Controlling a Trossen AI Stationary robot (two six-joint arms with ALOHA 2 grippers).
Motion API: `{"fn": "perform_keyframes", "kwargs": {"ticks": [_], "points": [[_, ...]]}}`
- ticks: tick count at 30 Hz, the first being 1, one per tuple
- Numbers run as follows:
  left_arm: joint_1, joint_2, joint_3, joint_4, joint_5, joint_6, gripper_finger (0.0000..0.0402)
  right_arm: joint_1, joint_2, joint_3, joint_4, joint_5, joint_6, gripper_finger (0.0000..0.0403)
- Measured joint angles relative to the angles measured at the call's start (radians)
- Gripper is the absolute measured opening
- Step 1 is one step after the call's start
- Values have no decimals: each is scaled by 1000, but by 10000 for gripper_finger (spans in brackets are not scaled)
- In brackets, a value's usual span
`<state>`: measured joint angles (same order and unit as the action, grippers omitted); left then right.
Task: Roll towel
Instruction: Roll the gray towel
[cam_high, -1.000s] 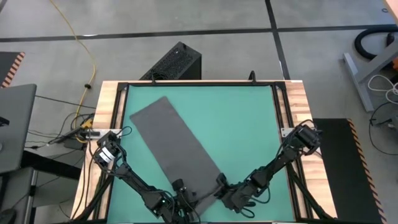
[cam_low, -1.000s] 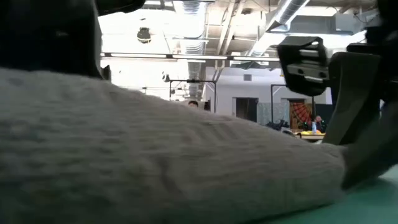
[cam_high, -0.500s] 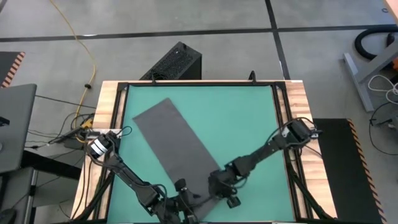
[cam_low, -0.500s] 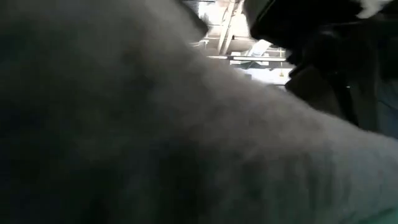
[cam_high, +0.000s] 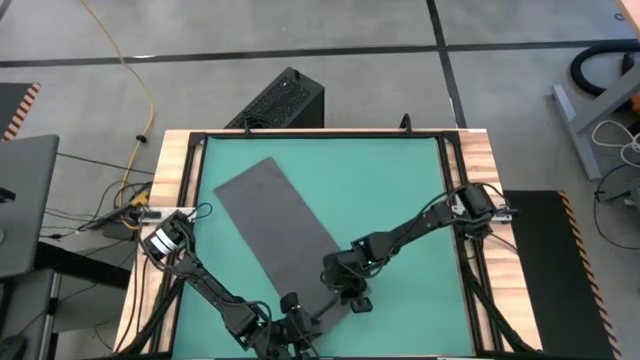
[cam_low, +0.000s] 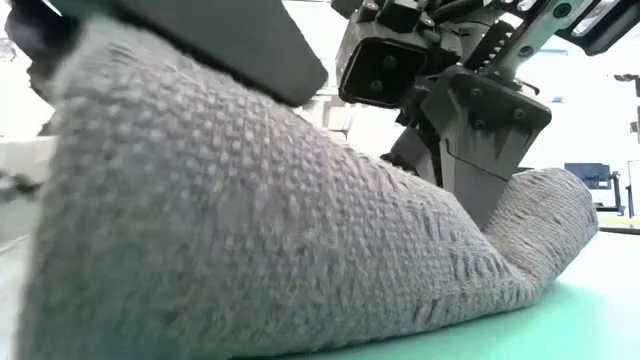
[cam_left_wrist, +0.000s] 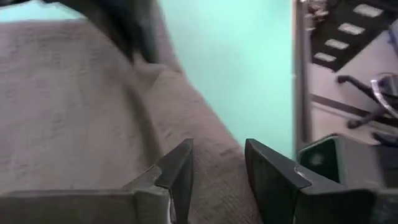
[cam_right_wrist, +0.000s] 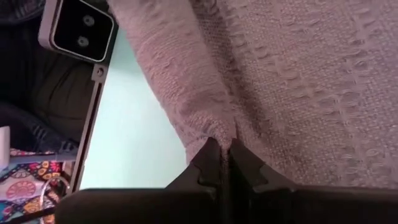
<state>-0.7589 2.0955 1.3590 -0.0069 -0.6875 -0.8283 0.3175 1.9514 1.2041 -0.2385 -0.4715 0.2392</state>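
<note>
Right arm reaches from the right edge of the green mat (cam_high: 400, 190) diagonally toward its near-centre, elbow raised, wrist angled down. Right gripper (cam_high: 343, 287) sits low at the mat's near edge; fingers (cam_right_wrist: 211, 163) pressed together, a fold of towel (cam_high: 280, 235) pinched between the tips. Left arm runs from the mat's left side along the near edge. Left gripper (cam_high: 300, 318) lies low over the towel's near end, fingers (cam_left_wrist: 180, 171) parted, a gap between them.

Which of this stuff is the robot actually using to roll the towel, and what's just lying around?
In use: the towel, the right gripper pinching its near end, the left gripper at that end, the green mat.

Lying about: black box, yellow cable.
</note>
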Motion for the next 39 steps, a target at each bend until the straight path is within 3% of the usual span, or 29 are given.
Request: {"fn": "perform_keyframes", "kwargs": {"ticks": [10, 16, 20, 22, 30, 35, 39], "points": [[9, 97, 2, 131, 107, -36, 123, 2, -2, 1, -26, -33, 19, 45], [4, 116, 0, 96, 68, -75, 63, -2, -2, 7, -46, -102, -63, 78], [2, 116, 3, 65, 57, -75, 12, -16, -2, 32, -162, -192, -109, 102], [2, 116, 3, 30, 65, -107, 6, -20, -3, 39, -215, -208, -136, 109], [18, 115, 3, 6, 71, -138, 1, -20, -75, 34, -263, -147, -189, 111], [26, 115, 3, 5, 73, -139, 1, -12, -220, 11, -327, -40, -247, 111], [17, 115, 2, 12, 48, -138, 0, 36, -401, -139, -286, 41, -249, 111]]}}
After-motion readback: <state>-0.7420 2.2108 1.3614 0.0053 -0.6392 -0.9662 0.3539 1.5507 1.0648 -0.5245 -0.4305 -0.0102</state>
